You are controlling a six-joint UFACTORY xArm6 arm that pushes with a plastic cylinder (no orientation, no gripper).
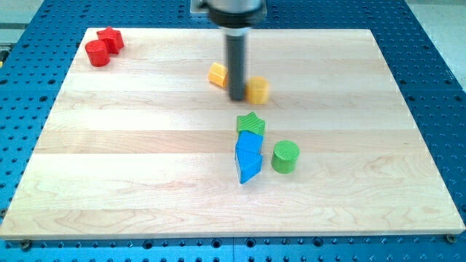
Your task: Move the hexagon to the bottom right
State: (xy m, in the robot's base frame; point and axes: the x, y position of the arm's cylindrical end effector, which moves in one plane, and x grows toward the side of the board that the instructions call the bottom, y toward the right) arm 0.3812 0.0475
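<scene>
My tip (239, 98) is at the lower end of the dark rod, just above the middle of the board. A yellow hexagon (258, 89) sits right beside the tip, on its right, touching or nearly so. A second yellow block (218, 74) lies just to the tip's upper left; its shape is unclear. Below the tip are a green star (251, 123), a blue block (250, 144) under it and a blue triangular block (248, 169) under that. A green cylinder (285, 156) stands to their right.
A red cylinder (97, 53) and a red star-like block (111, 38) sit together at the board's top left corner. The wooden board (131, 167) lies on a blue perforated table (437, 87).
</scene>
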